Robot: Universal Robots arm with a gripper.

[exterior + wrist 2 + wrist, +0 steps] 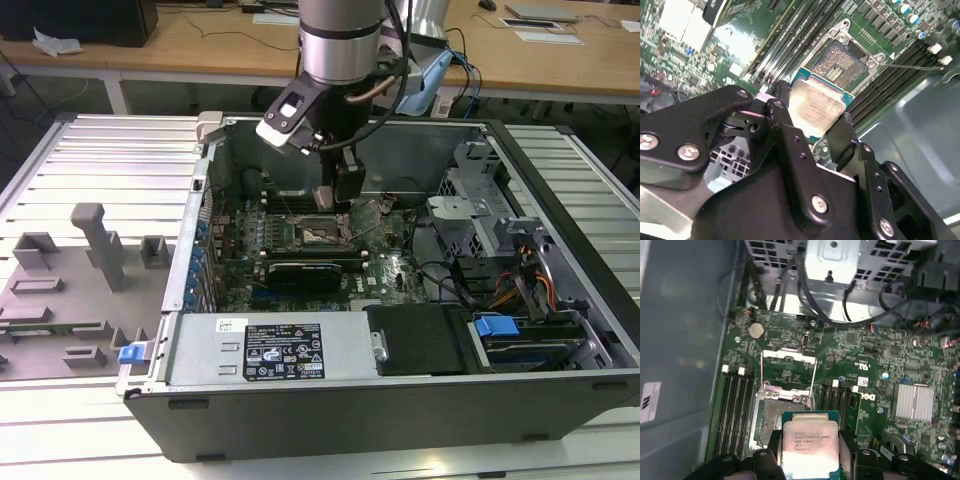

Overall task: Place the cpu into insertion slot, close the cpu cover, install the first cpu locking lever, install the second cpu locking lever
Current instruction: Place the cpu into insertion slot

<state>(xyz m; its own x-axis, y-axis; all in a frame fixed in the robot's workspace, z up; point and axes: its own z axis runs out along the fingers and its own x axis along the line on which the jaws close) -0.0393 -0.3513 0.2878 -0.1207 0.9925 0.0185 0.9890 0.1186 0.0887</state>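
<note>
The gripper (816,122), two black jointed metal fingers (785,132) studded with screw heads, has its jaws spread wide on opposite edges of the cpu (816,107). The cpu is a flat square chip with a dull silvery lid, rounded at the corners, set on a green-edged board. It hangs above the near edge of the insertion slot (838,69) and is not seated in it. The slot is a square recess with a dark, finely grained contact field and a bright metal rim bolted at the corners. In the first wrist view the cpu cover (788,355), a thin silver frame, stands open on the far side of the slot. Long ribbed black memory slots (735,400) flank the slot on the glossy green motherboard (875,355), which also carries a finned silver heat sink (913,402) and a round coin cell (756,330). In the exterior view the arm reaches down into the open grey steel computer case (560,150), which rests on a ribbed aluminium table (100,160).
</note>
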